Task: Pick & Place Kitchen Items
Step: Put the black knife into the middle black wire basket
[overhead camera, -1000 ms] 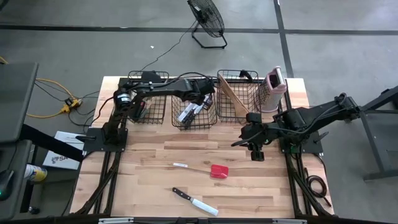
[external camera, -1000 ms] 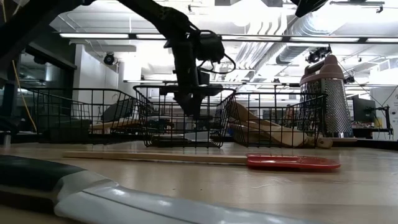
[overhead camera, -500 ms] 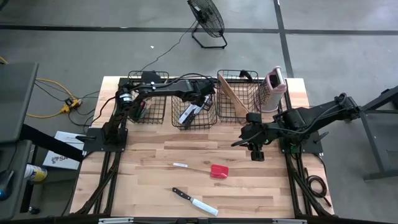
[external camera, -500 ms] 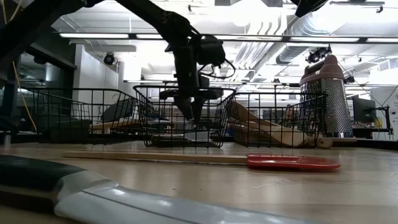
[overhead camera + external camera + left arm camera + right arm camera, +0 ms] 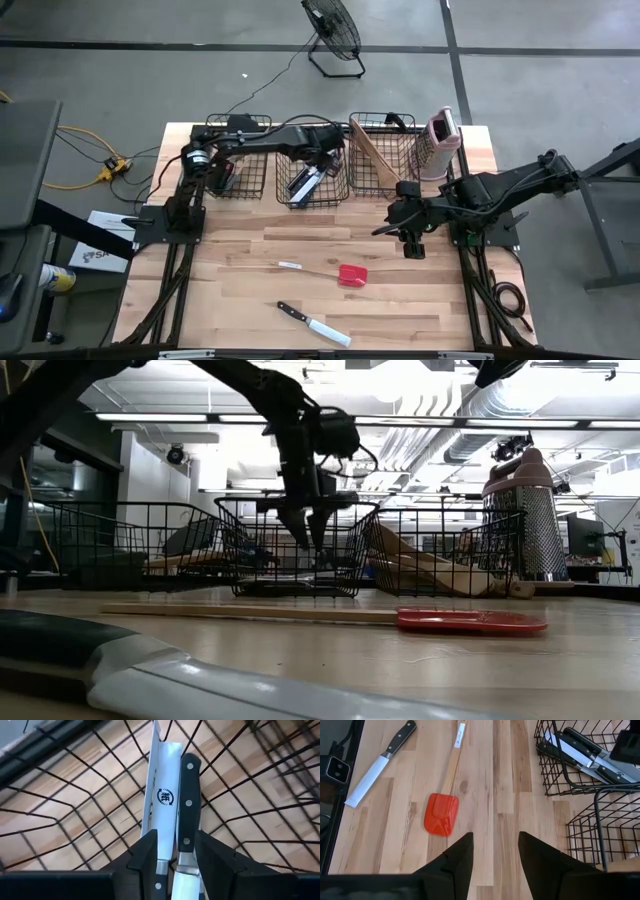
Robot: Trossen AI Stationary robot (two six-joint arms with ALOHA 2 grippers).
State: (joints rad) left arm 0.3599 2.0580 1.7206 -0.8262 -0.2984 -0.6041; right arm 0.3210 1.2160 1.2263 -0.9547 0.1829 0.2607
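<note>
My left gripper (image 5: 322, 160) is open inside the top of the middle wire basket (image 5: 250, 550), just above the knives lying in it. The left wrist view shows a black knife handle (image 5: 188, 800) and a steel blade (image 5: 162, 795) on the basket floor below my open left gripper (image 5: 175, 840). On the table lie a red-headed spatula with a pale wooden handle (image 5: 340, 274) and a black-handled knife (image 5: 313, 324). My right gripper (image 5: 410, 245) is open and empty above the table, to the right of the spatula (image 5: 441, 814).
The left basket (image 5: 240, 160) and the right basket (image 5: 395, 170), which holds wooden utensils (image 5: 430, 570), flank the middle one at the far edge. The pink-and-white grater (image 5: 440, 135) stands at the far right. Bare wood lies around the spatula and knife.
My left gripper has opened in the middle basket and let go of a knife. The knife now lies in the basket with the others.
</note>
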